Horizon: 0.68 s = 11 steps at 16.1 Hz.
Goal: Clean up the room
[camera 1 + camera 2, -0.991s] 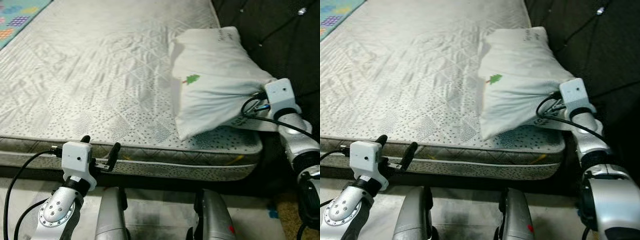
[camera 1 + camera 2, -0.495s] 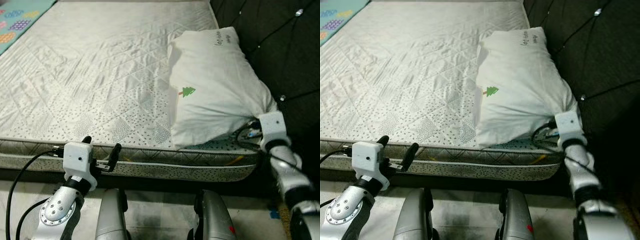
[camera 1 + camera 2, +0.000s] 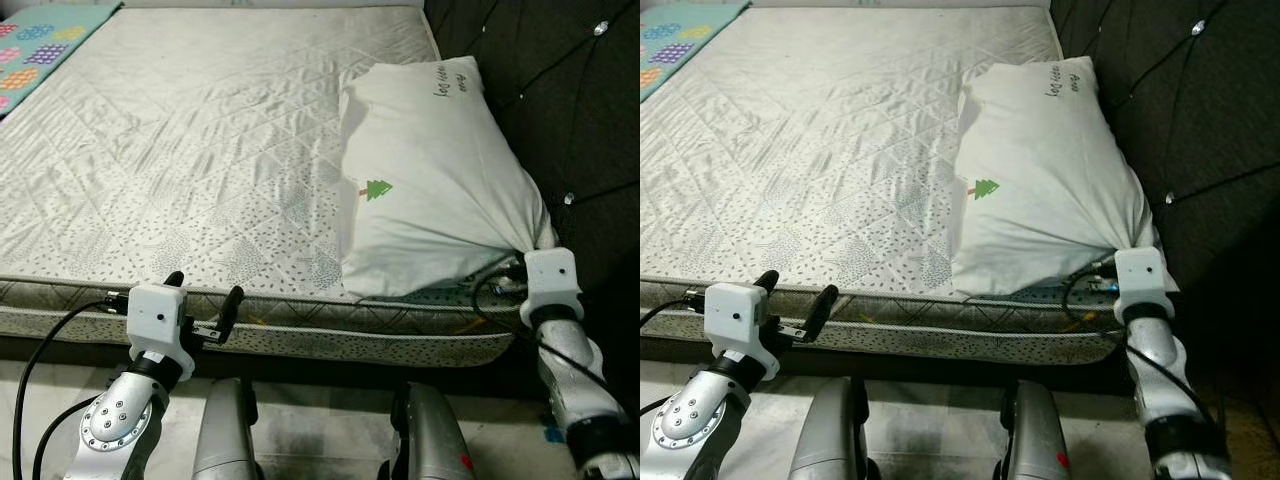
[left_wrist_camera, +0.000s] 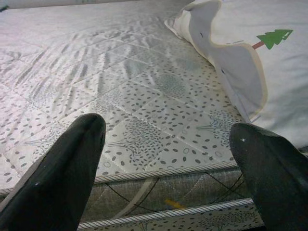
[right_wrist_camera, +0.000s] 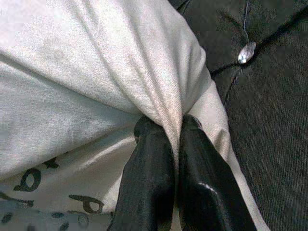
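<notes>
A white pillow (image 3: pixel 430 170) with a small green tree mark lies on the right side of the grey quilted mattress (image 3: pixel 200 130), along the dark tufted headboard (image 3: pixel 560 100). My right gripper (image 5: pixel 169 126) is shut on a bunched fold of cloth at the pillow's near corner, by the mattress's front right corner. The right wrist block (image 3: pixel 552 277) sits just below that corner. My left gripper (image 3: pixel 203 290) is open and holds nothing. It hovers at the mattress's front edge, well left of the pillow (image 4: pixel 269 62).
A colourful patterned mat (image 3: pixel 40 40) shows at the far left beyond the mattress. My two silver legs (image 3: pixel 225 430) stand on the pale floor close to the bed's front edge. The headboard walls off the right side.
My right gripper has drawn back toward the mattress's near corner with the pillow corner in it, and the pillow has stretched along the headboard. The left arm has stayed put.
</notes>
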### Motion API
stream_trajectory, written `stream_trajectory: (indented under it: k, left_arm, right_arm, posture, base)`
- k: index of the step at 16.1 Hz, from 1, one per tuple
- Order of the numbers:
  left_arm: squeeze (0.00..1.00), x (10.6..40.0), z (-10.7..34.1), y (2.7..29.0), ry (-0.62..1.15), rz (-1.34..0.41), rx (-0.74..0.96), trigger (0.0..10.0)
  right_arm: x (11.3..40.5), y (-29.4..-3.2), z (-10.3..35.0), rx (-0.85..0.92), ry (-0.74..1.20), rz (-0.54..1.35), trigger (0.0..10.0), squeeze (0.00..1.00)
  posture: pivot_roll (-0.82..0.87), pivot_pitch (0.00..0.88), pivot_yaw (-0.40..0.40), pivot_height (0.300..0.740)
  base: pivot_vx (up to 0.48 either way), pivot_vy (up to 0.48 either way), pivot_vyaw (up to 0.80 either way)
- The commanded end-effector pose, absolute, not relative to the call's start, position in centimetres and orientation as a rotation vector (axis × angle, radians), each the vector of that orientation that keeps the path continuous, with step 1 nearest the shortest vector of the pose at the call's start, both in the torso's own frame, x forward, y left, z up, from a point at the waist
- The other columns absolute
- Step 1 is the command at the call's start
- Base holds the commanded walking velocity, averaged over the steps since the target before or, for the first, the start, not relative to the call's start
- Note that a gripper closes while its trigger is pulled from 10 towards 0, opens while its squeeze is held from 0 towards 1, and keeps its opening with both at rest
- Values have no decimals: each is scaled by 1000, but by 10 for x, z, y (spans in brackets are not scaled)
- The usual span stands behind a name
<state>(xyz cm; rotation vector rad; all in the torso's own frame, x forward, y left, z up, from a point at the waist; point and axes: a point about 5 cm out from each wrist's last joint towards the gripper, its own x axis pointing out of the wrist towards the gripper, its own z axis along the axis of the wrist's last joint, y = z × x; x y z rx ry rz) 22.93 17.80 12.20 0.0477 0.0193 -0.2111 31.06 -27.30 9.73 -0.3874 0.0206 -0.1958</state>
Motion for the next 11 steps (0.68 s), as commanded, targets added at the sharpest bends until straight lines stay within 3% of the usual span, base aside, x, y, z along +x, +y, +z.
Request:
stream_trajectory:
  k: [1,11]
  left_arm:
    - [0,228,122,180,21,-211,60,10000]
    - [0,233,122,177,20,-228,57,10000]
  right_arm:
    - [300,-283,89,-359,60,-253,0,0]
    - [270,-276,76,-348,107,-234,0,0]
  posture:
    - [44,94,23,556]
    - [21,89,37,556]
  base:
    - [0,0,0]
    - [0,0,0]
